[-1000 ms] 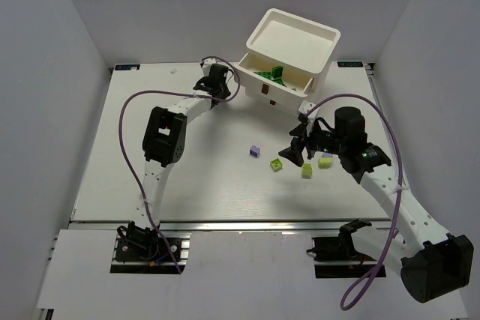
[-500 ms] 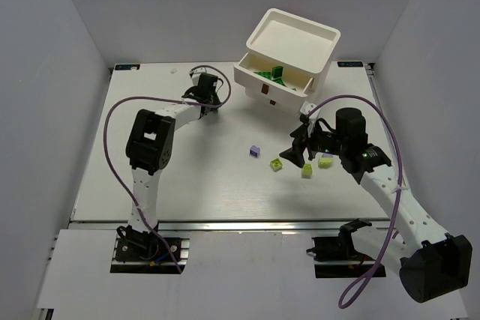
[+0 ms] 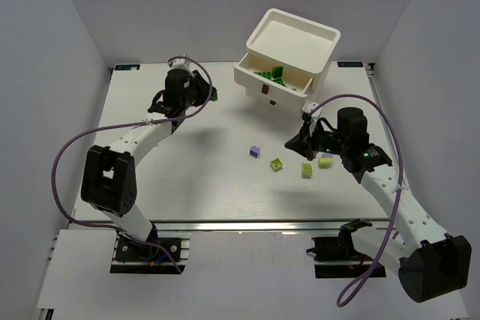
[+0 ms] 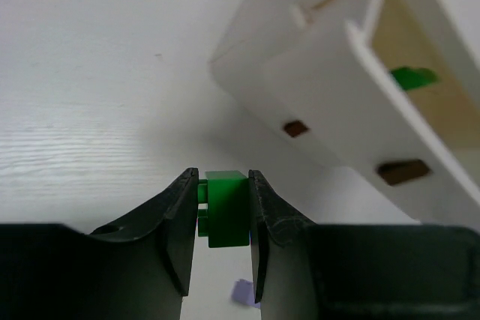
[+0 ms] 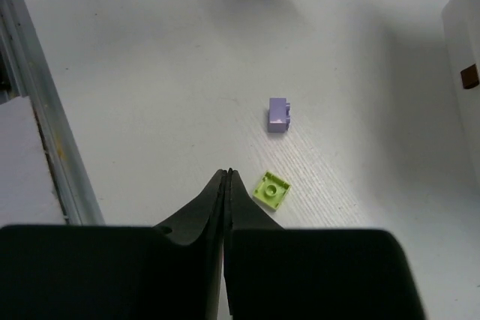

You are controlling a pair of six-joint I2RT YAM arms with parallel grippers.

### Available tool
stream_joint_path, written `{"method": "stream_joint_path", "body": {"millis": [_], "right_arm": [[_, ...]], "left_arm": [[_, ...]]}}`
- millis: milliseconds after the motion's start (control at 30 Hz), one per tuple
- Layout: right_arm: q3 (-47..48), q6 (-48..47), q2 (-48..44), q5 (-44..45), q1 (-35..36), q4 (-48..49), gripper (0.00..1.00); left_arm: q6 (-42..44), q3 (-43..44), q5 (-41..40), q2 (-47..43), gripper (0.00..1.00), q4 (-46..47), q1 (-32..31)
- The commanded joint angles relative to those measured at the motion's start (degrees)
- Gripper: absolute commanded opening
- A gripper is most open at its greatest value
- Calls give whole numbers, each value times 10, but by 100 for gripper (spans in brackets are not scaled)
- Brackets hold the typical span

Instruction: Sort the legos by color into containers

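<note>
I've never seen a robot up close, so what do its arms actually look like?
Both the left arm and right arm are slim white links joined by chunky black motor housings. A purple cable loops loosely along each. The fingers are angular, tapering black plastic. The right arm carries a small green light.

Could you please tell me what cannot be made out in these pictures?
- Closed drawer: contents hidden behind its front in both views.
- Open drawer: green legos too small to count from above; its front wall cuts off the left wrist's view of them.
- Green lego in the left claw: partly hidden by the claw in the top view.
</note>
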Motion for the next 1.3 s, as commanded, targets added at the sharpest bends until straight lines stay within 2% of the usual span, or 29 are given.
{"method": "stream_joint_path", "body": {"millis": [0, 133, 233, 400, 667, 767, 867, 933, 1000, 1033, 1100, 1133, 1167, 1233, 1267], "right_arm": [[6, 18, 4, -3, -5, 14, 0], [-3, 19, -6, 0, -6, 26, 0], [-8, 19, -10, 6, -9, 32, 0], [-8, 19, -10, 3, -12, 31, 0], [-10, 20, -12, -7, -19, 33, 0], [-12, 20, -16, -16, -23, 33, 0], [-14, 17, -17, -23, -23, 33, 0], [-14, 16, -18, -28, -24, 33, 0], [-13, 12, -16, -32, -26, 31, 0], [-14, 11, -15, -37, -27, 29, 5], [-14, 0, -11, -46, -27, 26, 19], [-13, -4, -11, -55, -26, 20, 38], [-12, -13, -8, -59, -28, 19, 46], [-5, -38, -4, -81, -27, 0, 55], [-4, -67, -3, -91, -28, -7, 56]], "left_arm": [[-3, 26, 144, -31, 0, 60, -13], [-57, 54, 207, -25, 0, 115, -13], [-110, 79, 225, -2, 0, 148, -19], [-168, 138, 227, 51, 0, 189, -24], [-217, 231, 184, 149, 0, 185, -35], [-227, 270, 181, 184, 7, 178, -41], [-231, 305, 177, 209, 21, 168, -46], [-230, 323, 176, 221, 41, 157, -46], [-229, 340, 177, 226, 53, 148, -46], [-228, 342, 177, 227, 59, 147, -46], [-227, 344, 176, 225, 63, 145, -46], [-226, 345, 178, 221, 63, 146, -46], [-225, 346, 178, 220, 63, 144, -46], [-211, 352, 183, 213, 62, 141, -46], [-203, 357, 183, 203, 58, 126, -46]]}}
